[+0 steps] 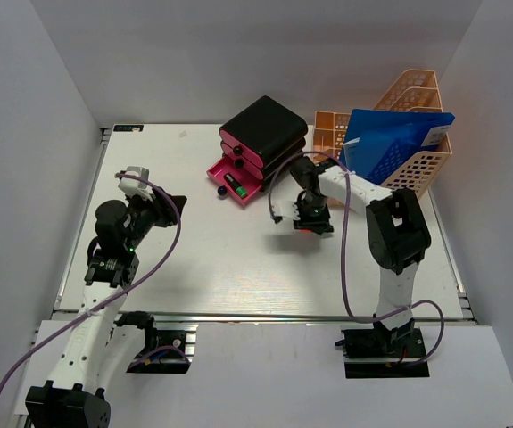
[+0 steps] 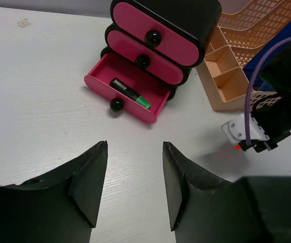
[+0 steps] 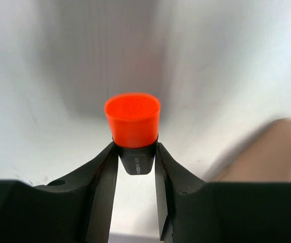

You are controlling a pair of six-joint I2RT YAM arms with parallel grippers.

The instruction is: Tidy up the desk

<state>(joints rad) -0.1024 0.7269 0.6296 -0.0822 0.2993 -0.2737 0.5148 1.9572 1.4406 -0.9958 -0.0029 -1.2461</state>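
The white desk (image 1: pixel 238 259) holds a black-and-pink drawer box (image 1: pixel 260 134) with its bottom drawer (image 2: pixel 127 93) pulled open and a black marker with a green cap (image 2: pixel 130 92) inside. My right gripper (image 3: pixel 134 152) is shut on a black marker with an orange cap (image 3: pixel 132 121), held just above the desk right of the drawer box (image 1: pixel 310 218). My left gripper (image 2: pixel 134 177) is open and empty, above the desk at the left (image 1: pixel 153 209), facing the drawer box.
A peach mesh file rack (image 1: pixel 417 134) with a blue folder (image 1: pixel 390 143) stands at the back right. A peach compartment tray (image 2: pixel 226 81) sits beside the drawer box. A silver rail (image 1: pixel 256 314) runs along the front edge.
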